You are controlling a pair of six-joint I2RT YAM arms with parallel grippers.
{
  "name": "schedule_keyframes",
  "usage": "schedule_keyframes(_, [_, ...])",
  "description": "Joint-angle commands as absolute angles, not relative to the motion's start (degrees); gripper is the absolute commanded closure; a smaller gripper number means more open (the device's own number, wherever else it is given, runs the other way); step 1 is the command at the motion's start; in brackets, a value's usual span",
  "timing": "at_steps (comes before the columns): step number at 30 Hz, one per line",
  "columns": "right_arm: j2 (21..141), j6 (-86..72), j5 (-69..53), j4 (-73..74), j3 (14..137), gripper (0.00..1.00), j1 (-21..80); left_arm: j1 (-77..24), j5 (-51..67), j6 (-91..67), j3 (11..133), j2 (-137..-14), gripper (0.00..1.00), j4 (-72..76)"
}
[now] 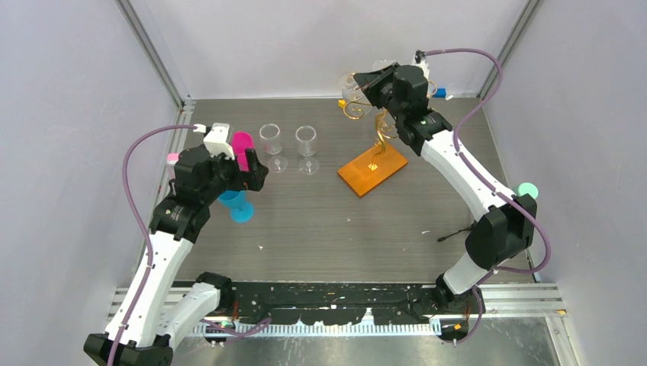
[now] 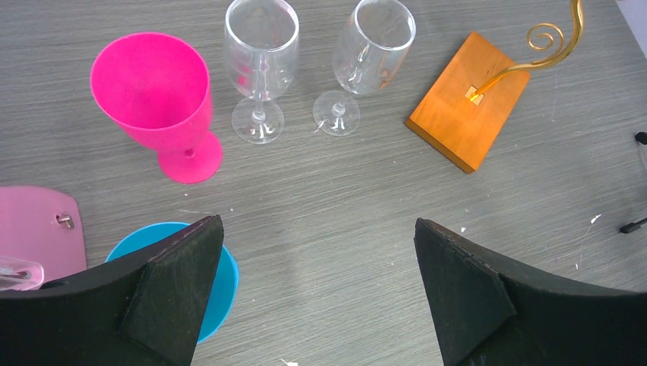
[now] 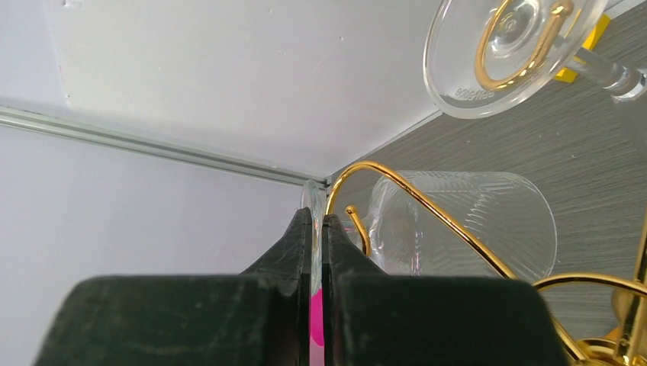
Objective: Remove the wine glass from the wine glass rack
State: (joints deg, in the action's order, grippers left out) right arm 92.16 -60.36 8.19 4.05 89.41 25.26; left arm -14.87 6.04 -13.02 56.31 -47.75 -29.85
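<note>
In the top view, the wine glass rack (image 1: 374, 169) stands at 1 o'clock on the table (image 1: 320, 229). The right gripper (image 1: 379, 82) is up among its gold scrolls. The left gripper (image 1: 255, 171) hangs at 9 o'clock.

In the left wrist view, its fingers are spread wide with nothing between them. Two clear glasses (image 2: 305, 72) stand at 12 o'clock.

In the right wrist view, the fingers are pressed together on a thin clear edge, apparently the foot of the wine glass (image 3: 465, 221). Its bowl lies at 3 o'clock behind a gold arm. A second glass foot (image 3: 511, 46) hangs at 1 o'clock.

The pinch on slick glass is thin, so it could slip. A pull off the wire's line could snag the stem, tip the rack or knock the neighbouring glass.
</note>
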Motion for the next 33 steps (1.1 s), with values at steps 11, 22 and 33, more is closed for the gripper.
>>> schedule_keyframes(11, [90.9,-61.6,8.1,-6.7,91.0,1.00,24.0,-14.9,5.4,-12.4,56.2,-46.7,0.01,-27.6])
schedule_keyframes(22, [92.3,-58.6,13.8,-5.5,93.3,1.00,23.9,-14.9,5.5,-12.4,56.2,-46.9,0.01,-27.6])
schedule_keyframes(33, [91.6,-61.7,19.0,-4.9,92.0,1.00,23.9,-14.9,5.4,-12.2,56.2,-47.2,0.01,-27.7])
